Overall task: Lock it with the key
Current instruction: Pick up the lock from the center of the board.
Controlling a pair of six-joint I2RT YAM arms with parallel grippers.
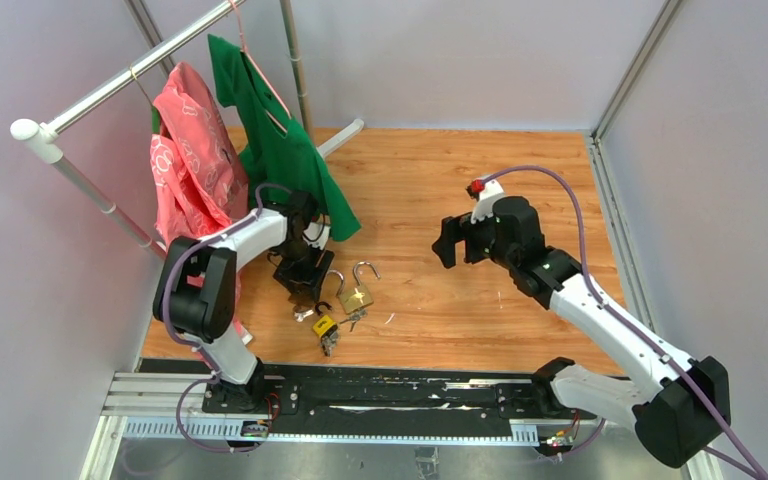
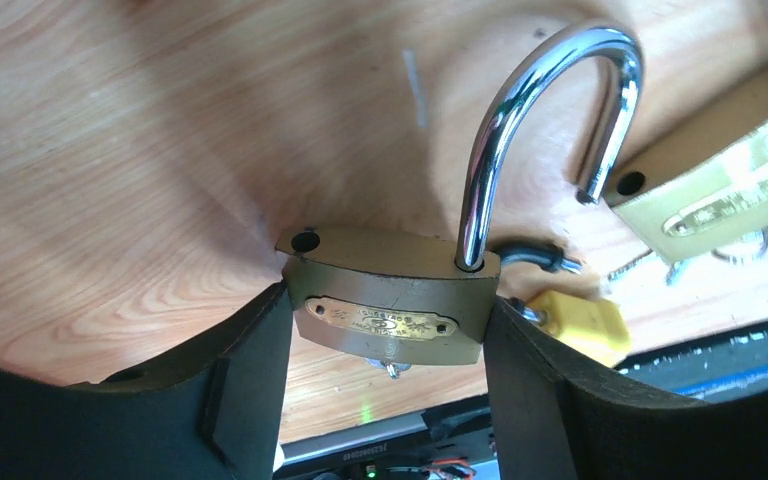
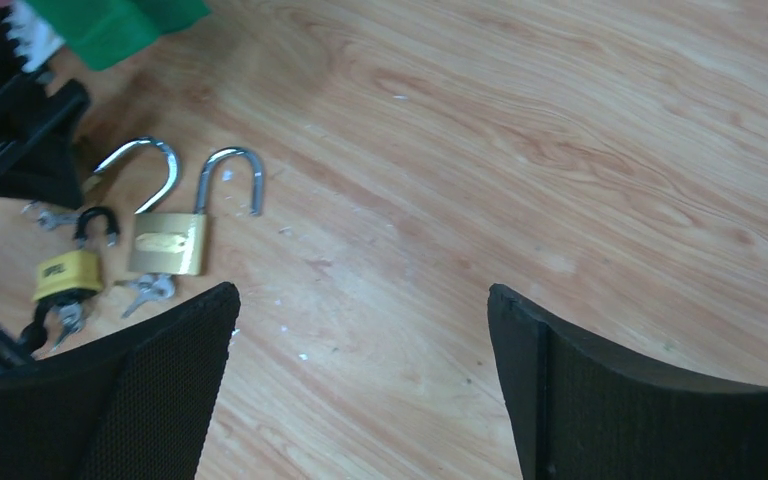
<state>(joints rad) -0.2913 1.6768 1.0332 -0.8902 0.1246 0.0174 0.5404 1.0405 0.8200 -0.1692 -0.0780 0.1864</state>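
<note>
Wood-grain table (image 1: 480,180) and plain grey walls frame the scene, with pink and green garments (image 1: 260,120) hanging on a rail at the far left. Low over the boards, the left gripper (image 2: 385,340) is closed on a brass padlock (image 2: 392,292), one finger against each narrow side of the body, nameplate facing the wrist camera. Its steel shackle (image 2: 550,120) stands swung open, the free end well clear of the empty hole at the body's other corner. A scrap of metal pokes out beneath the body; whether it is a key I cannot tell. Just beside it lies a second padlock (image 3: 167,243), also unlatched, with keys (image 3: 145,290) at its base, and near that a small yellow padlock (image 3: 68,272) with a black shackle. Well apart to the right, the right gripper (image 3: 362,300) hovers with its jaws spread wide and nothing between them. The held lock looks solid and heavy for its size, rigid, with smooth faces that could slip, so the side grip seems sound. The shackle will likely pivot loosely and want a firm push on its crown. A key, thin and light, is probably best pinched by its flat head.
</note>
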